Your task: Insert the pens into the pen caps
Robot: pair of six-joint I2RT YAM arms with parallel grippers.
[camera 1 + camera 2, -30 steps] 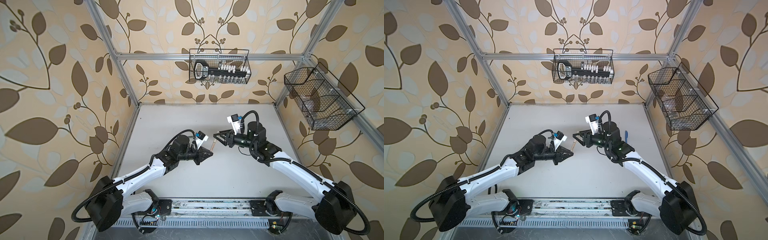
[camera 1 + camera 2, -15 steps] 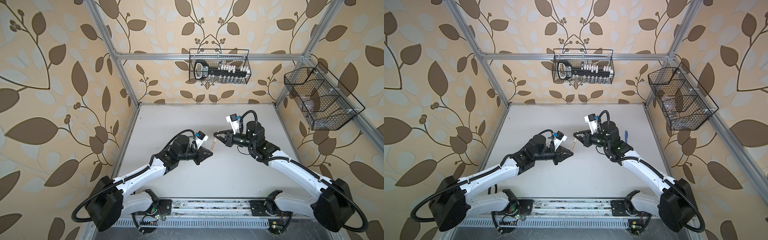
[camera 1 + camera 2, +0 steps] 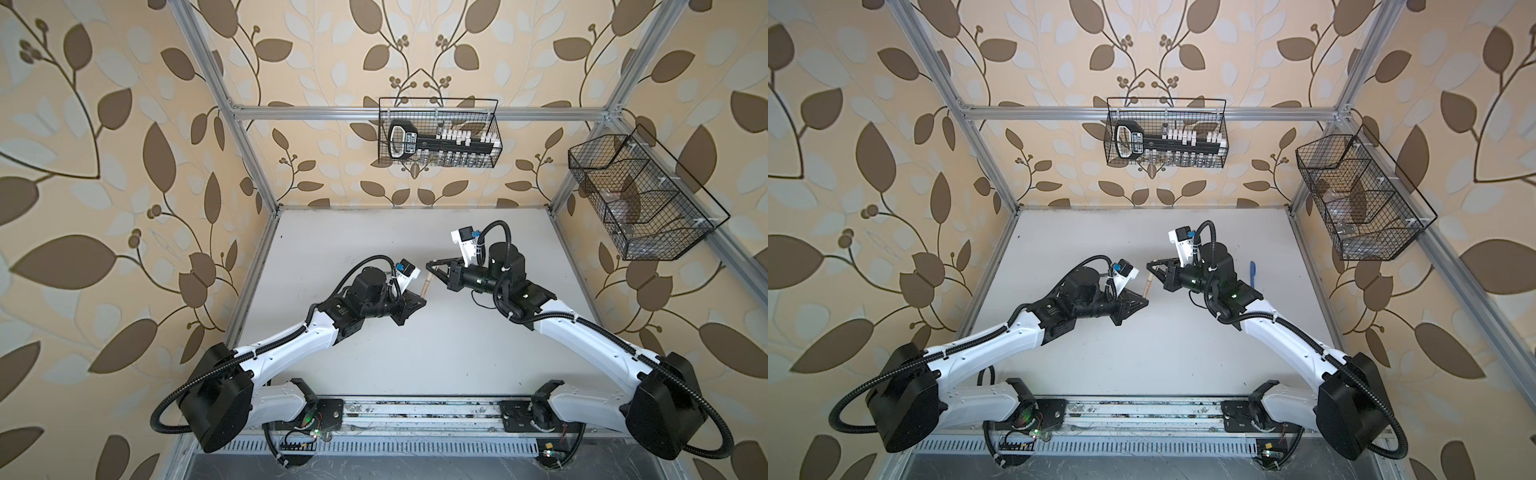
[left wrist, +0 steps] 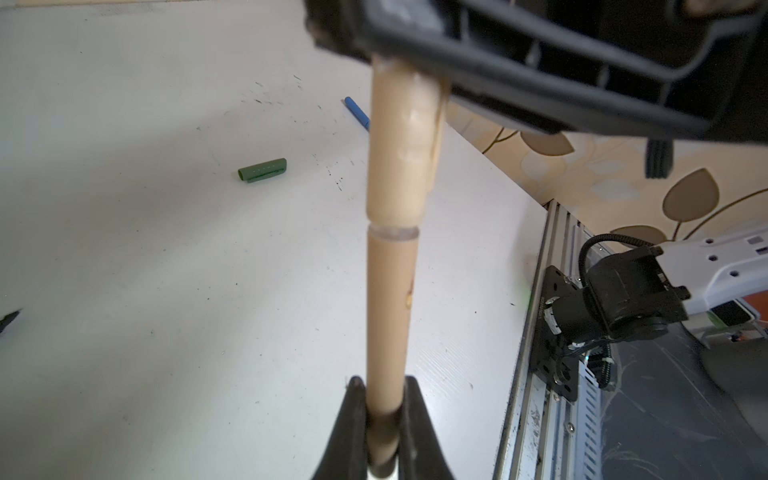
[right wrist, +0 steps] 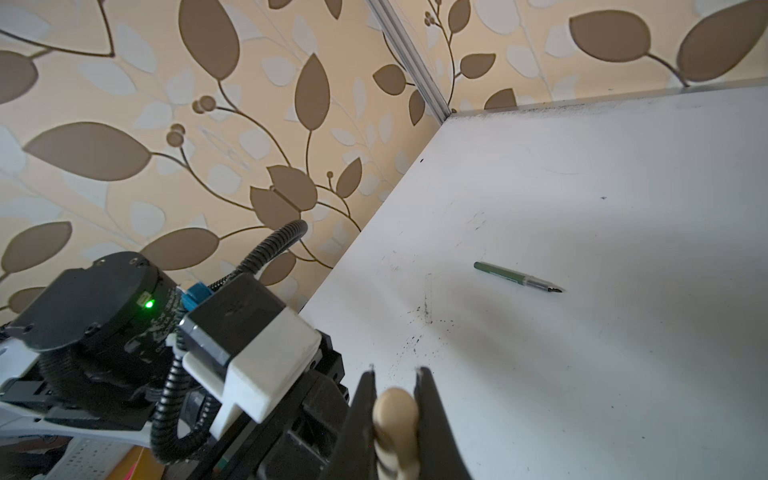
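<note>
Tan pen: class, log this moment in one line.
left gripper: shut on tan pen | right gripper: shut on tan cap | fit: capped, narrow gap | green cap: on table

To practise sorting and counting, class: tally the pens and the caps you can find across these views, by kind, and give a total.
Pens: 3 (tan pen, green pen, blue pen)
Caps: 2 (tan cap, green cap); no loose blue cap shows
Total: 5
</note>
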